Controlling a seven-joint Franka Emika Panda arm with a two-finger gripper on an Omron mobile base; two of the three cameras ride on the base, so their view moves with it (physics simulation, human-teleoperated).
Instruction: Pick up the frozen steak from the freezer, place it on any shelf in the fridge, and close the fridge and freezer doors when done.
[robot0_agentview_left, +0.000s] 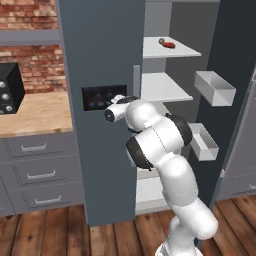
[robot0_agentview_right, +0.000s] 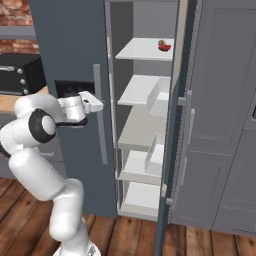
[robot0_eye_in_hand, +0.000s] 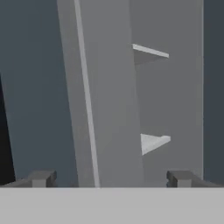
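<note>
Standing nearly done: frozen steak (robot0_agentview_left: 169, 44) already placed on the top fridge shelf (robot0_agentview_left: 172, 51) beside a small olive ball, fridge door (robot0_agentview_left: 227, 90) open. Hand (robot0_eye_in_hand: 111, 178) spread, empty, facing the shut freezer door (robot0_agentview_right: 70, 50); only closing the fridge door remaining.

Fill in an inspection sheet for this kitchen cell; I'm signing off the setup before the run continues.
Surface: wooden counter left of the unit, black oven on it.
Job's things: frozen steak on the top shelf of the open compartment; closed door with black panel.
Clutter: olive ball beside the steak; two white door bins.
Grippers: gripper, jaws open, empty, facing the door's edge.
Cables: nothing seen.
Surroundings: black oven, brick wall, drawers, wood floor.
</note>
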